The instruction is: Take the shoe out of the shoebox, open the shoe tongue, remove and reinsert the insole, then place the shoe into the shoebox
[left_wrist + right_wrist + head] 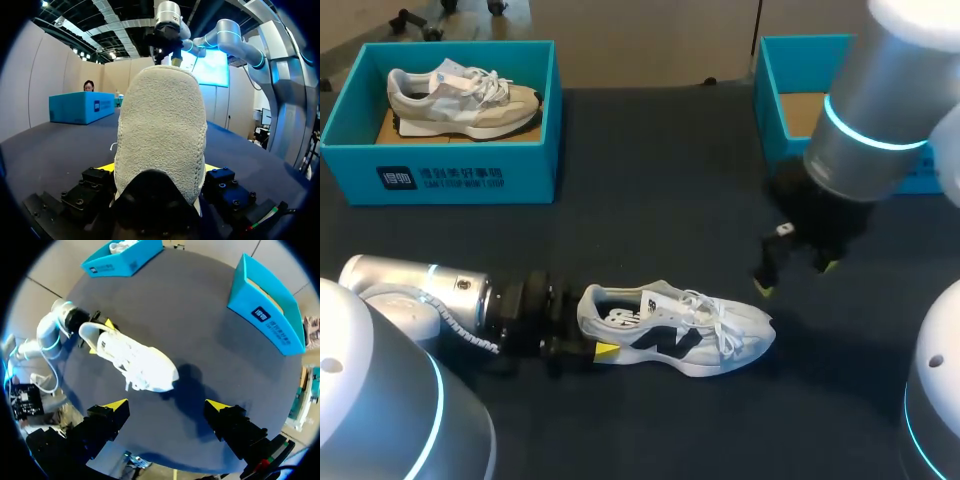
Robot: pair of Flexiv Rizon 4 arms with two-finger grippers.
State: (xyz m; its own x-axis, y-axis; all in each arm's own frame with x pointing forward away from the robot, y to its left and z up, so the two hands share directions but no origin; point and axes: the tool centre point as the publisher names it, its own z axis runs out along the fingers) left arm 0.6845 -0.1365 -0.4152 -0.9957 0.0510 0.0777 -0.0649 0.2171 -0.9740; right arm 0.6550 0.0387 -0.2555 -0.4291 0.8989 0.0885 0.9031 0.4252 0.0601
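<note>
White shoe (pixel 690 335) heel clamped in left hand (pixel 598 335), right hand (pixel 796 277) spread, near toe

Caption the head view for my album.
Left hand holds a white shoe by the heel; right hand hovers open nearby.

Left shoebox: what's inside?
The left shoebox holds one grey-and-white sneaker on a brown liner. Anything beneath the sneaker is covered.

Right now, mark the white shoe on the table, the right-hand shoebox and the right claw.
white shoe (pixel 670 340): head view, on its side panel.
right-hand shoebox (pixel 770 110): head view, on its left wall.
right claw (pixel 166 404): right wrist view, midway between its yellow tips.
</note>
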